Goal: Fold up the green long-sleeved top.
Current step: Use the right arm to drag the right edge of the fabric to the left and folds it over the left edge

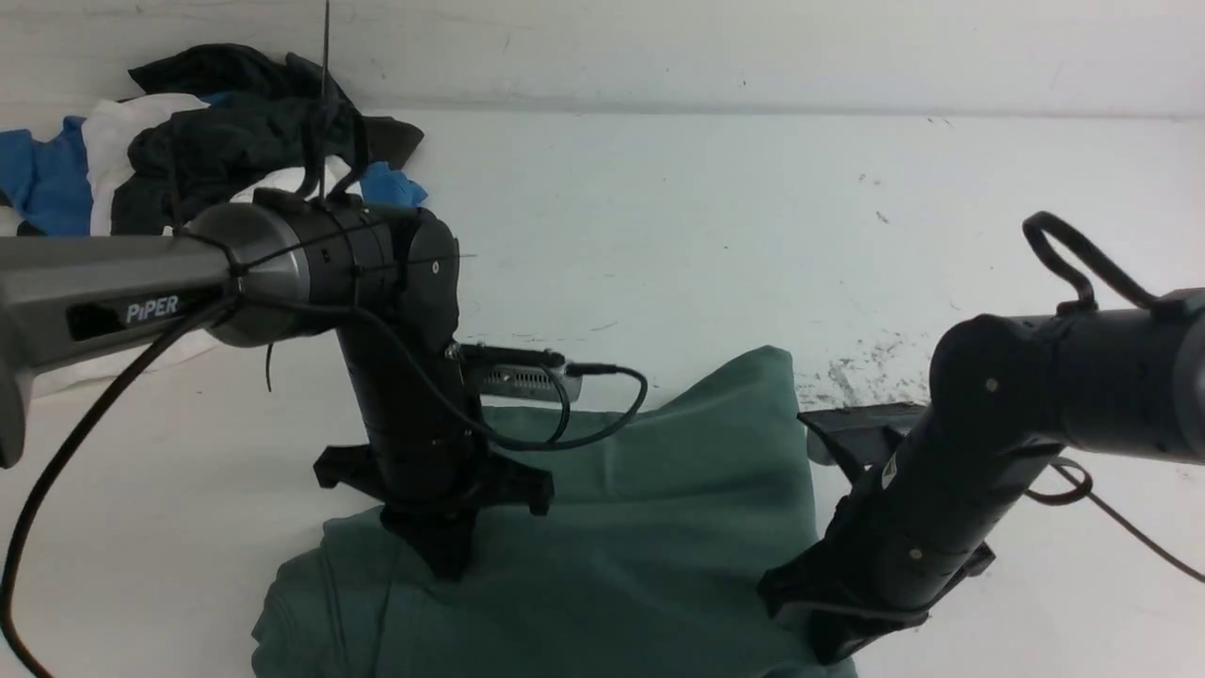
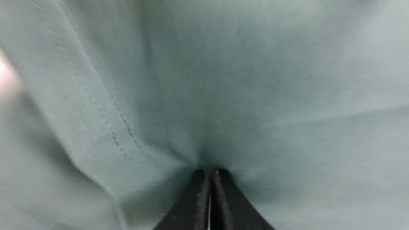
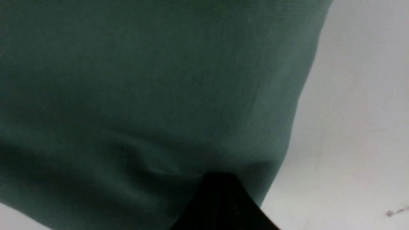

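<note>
The green long-sleeved top (image 1: 650,527) lies bunched on the white table (image 1: 715,235) at the near middle, one corner raised toward the back. My left gripper (image 1: 444,565) points down onto its left part. In the left wrist view the jaws of the left gripper (image 2: 210,171) are together, and the top's fabric (image 2: 223,80) puckers into their tips beside a stitched seam. My right gripper (image 1: 828,650) presses at the top's right edge. In the right wrist view the right gripper (image 3: 220,176) is a dark closed wedge with the top's cloth (image 3: 143,80) gathered at its tip, next to bare table.
A pile of dark, blue and white clothes (image 1: 207,141) lies at the back left by the wall. A black cable (image 1: 565,424) loops from the left wrist over the top. Scuff marks (image 1: 866,363) show on the table behind the right arm.
</note>
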`<state>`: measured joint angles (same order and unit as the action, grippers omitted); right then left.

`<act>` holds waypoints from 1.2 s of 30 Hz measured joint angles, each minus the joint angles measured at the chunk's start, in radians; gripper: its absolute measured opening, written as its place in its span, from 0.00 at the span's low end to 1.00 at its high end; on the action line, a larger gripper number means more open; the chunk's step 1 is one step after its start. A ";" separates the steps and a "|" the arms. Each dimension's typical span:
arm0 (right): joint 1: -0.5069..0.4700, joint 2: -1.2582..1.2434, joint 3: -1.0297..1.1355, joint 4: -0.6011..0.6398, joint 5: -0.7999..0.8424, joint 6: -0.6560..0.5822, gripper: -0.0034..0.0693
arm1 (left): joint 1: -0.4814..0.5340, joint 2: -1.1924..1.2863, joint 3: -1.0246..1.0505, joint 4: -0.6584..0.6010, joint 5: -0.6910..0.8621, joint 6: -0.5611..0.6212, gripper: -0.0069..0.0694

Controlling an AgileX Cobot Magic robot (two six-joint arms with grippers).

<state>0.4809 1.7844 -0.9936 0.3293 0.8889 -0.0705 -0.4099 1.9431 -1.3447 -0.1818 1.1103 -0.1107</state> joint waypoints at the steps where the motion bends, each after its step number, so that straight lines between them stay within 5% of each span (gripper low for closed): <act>1: -0.001 0.000 -0.003 0.002 0.005 0.000 0.03 | 0.000 -0.019 -0.019 0.010 0.010 0.000 0.09; 9: -0.042 -0.109 -0.072 -0.048 0.120 0.000 0.03 | 0.075 -0.222 -0.041 0.068 0.095 -0.009 0.09; 20: -0.069 -0.138 -0.105 -0.067 0.159 0.012 0.03 | 0.127 -0.292 0.227 0.067 0.097 -0.072 0.09; 29: -0.070 -0.138 -0.107 -0.111 0.168 0.015 0.03 | 0.127 -0.115 0.244 0.061 -0.095 -0.124 0.09; 36: -0.117 -0.183 -0.142 -0.239 0.237 0.087 0.03 | 0.132 0.029 0.072 -0.049 -0.021 -0.058 0.09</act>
<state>0.3642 1.6015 -1.1359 0.0906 1.1259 0.0164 -0.2783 1.9722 -1.2728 -0.2309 1.0896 -0.1691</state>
